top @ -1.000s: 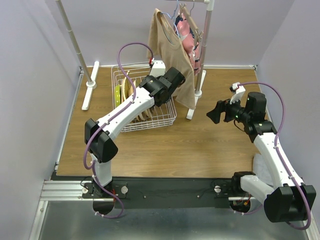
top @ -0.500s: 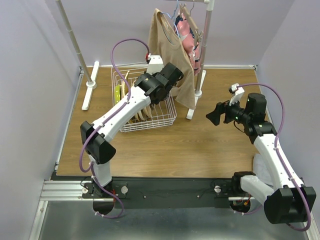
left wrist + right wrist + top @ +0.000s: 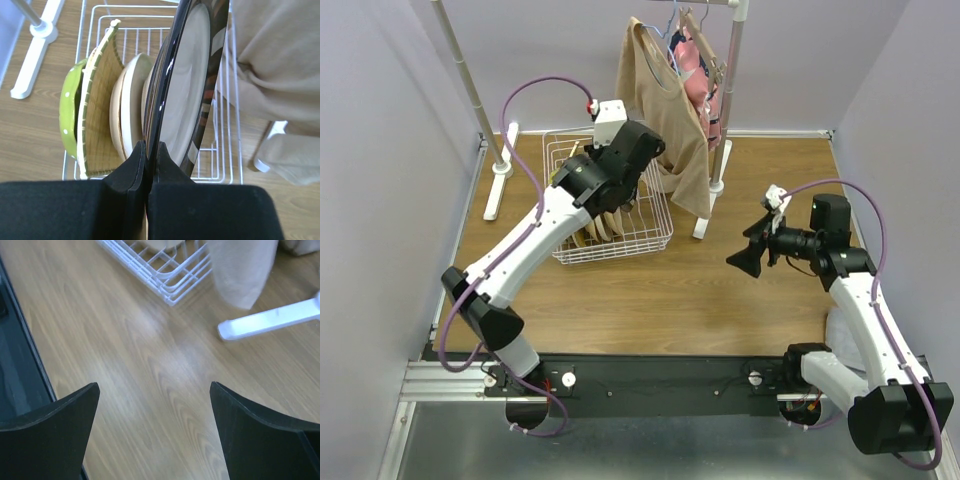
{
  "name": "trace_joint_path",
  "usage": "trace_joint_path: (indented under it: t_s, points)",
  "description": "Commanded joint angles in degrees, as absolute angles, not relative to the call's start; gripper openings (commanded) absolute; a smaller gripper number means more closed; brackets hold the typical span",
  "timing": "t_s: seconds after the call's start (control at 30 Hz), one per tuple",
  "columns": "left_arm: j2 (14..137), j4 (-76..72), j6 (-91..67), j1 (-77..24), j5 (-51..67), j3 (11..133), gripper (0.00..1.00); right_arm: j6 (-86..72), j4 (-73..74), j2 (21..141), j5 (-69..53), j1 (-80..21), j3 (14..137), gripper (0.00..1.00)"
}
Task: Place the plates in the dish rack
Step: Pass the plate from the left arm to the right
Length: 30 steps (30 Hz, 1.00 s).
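Observation:
My left gripper [image 3: 149, 152] [image 3: 578, 183] is shut on the rim of a dark-rimmed beige plate [image 3: 186, 85], holding it on edge above the white wire dish rack [image 3: 223, 150] [image 3: 655, 232]. Below it in the rack, other plates stand on edge side by side: a lime dotted one [image 3: 69, 117], a yellow woven-look square [image 3: 100, 112] and a cream one [image 3: 131, 102]. My right gripper [image 3: 744, 258] [image 3: 155, 407] hangs open over bare wood to the right of the rack, with nothing between its fingers. The rack's corner [image 3: 171, 277] shows at the top of the right wrist view.
A white clothes-rail stand [image 3: 728, 95] carrying a tan garment [image 3: 665, 95] stands just right of the rack; its cloth [image 3: 280, 60] hangs close to the held plate. The stand's foot [image 3: 272, 317] lies on the wood ahead of my right gripper. A second pole [image 3: 470, 90] stands at the left.
My left arm has risen higher over the rack with the plate still gripped. My right gripper has moved a little back toward me, still open.

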State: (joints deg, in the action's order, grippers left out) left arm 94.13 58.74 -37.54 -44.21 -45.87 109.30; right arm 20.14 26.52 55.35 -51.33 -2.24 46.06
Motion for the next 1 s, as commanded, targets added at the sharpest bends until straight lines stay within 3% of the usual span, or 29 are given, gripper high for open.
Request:
trace_joint_path:
  t_s: [0.0, 0.17, 0.27, 0.37, 0.5, 0.73, 0.97]
  points:
    - [84.7, 43.3, -37.4, -43.2, -42.6, 103.6, 0.0, 46.9, 50.7, 54.8, -53.1, -3.0, 51.3, 1.0]
    - [76.6, 34.7, -39.0, -41.1, -35.5, 94.7, 0.0, 65.0, 59.6, 56.5, -46.9, -3.7, 57.7, 1.0]
    - [72.4, 30.2, -40.4, -38.7, -30.5, 89.1, 0.0, 65.7, 59.3, 59.0, -45.7, -6.1, 62.9, 1.0]
    - [68.8, 26.4, -41.7, -36.3, -26.4, 84.4, 0.0, 60.2, 54.2, 61.6, -37.6, -15.4, 66.1, 1.0]
    - [65.7, 23.3, -43.5, -34.4, -22.7, 79.0, 0.0, 56.5, 45.9, 63.9, -26.5, -30.7, 66.6, 1.0]
    - [63.8, 20.9, -48.9, -33.8, -19.3, 75.2, 0.0, 53.2, 26.7, 70.1, 1.4, -48.2, 67.2, 0.99]
    - [63.5, 24.7, -55.8, -32.9, -19.3, 76.6, 0.0, 61.0, -1.5, 71.4, 14.1, -61.2, 57.7, 1.0]
